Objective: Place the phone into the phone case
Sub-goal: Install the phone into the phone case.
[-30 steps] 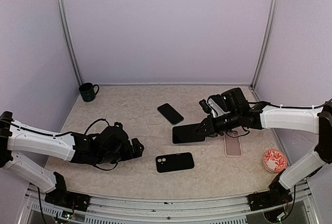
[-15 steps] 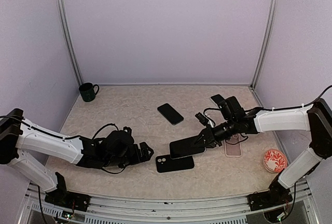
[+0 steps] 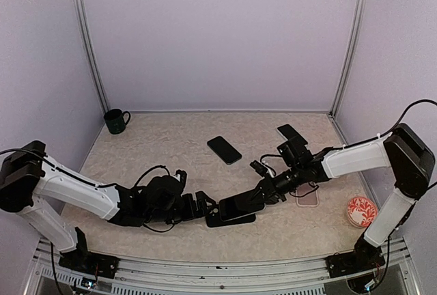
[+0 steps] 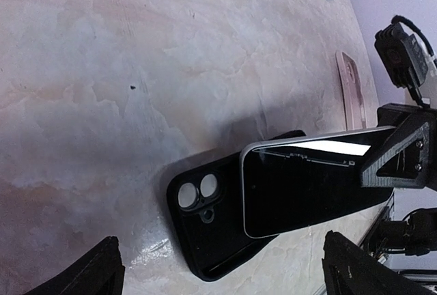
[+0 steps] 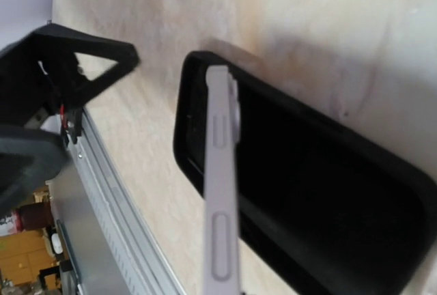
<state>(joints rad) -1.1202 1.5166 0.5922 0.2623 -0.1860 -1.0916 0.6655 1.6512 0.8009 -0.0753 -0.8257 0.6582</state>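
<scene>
A black phone case (image 3: 217,222) lies inside up near the table's front middle, its camera cut-outs at the left end (image 4: 198,192). My right gripper (image 3: 268,192) is shut on the phone (image 3: 239,207), a white-edged one with a dark screen (image 4: 307,186). It holds the phone tilted just above the case's right part, and the phone's thin side edge (image 5: 222,192) shows over the case (image 5: 321,192). My left gripper (image 3: 205,207) stands open at the case's left end, its fingers either side of the case (image 4: 212,240) and touching nothing.
A second black phone (image 3: 224,149) lies at mid-table and another phone (image 3: 290,132) behind the right arm. A pink case (image 3: 306,197) sits right of the right gripper. There is a red patterned dish (image 3: 361,211) at the right edge and a green mug (image 3: 116,121) far left.
My right arm has carried the phone left and down until it hangs over the black case. My left gripper has slid right to the case's left end, still open.
</scene>
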